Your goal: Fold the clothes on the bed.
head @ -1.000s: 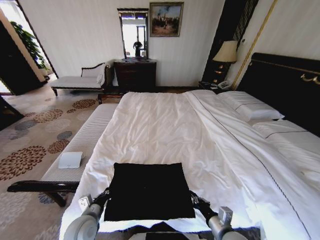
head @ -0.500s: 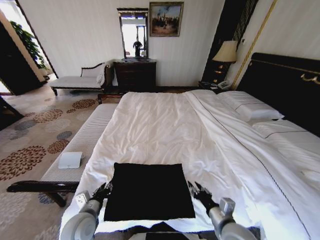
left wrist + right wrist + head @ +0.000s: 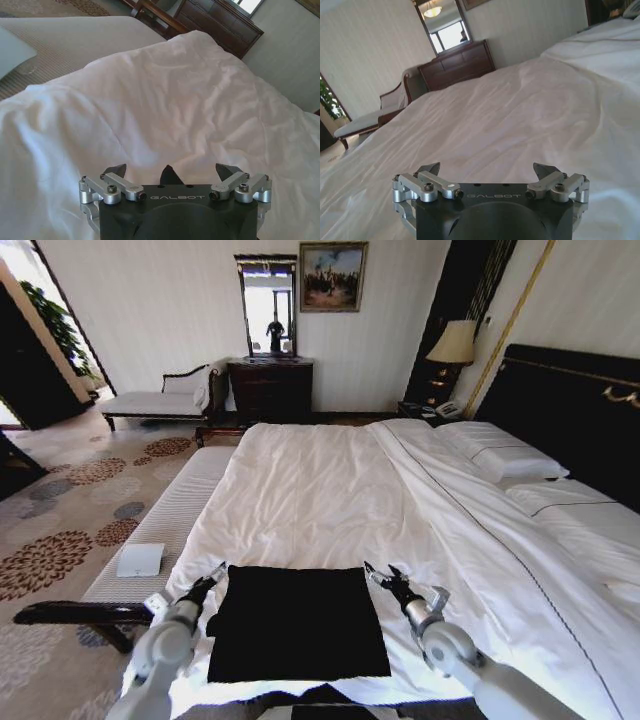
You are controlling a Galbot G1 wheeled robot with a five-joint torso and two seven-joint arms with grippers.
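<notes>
Black T-shirt folded into a flat rectangle, lying on the white duvet at the near edge of the bed. Left claw just beside the shirt's far left corner, fingers spread open, gripping nothing. Right claw just beside the shirt's far right corner, likewise spread open and empty. Beyond the shirt, wrinkled duvet; pillows near the headboard.

Plain black T-shirt on white duvet; beige carpet with brown floral medallions.
</notes>
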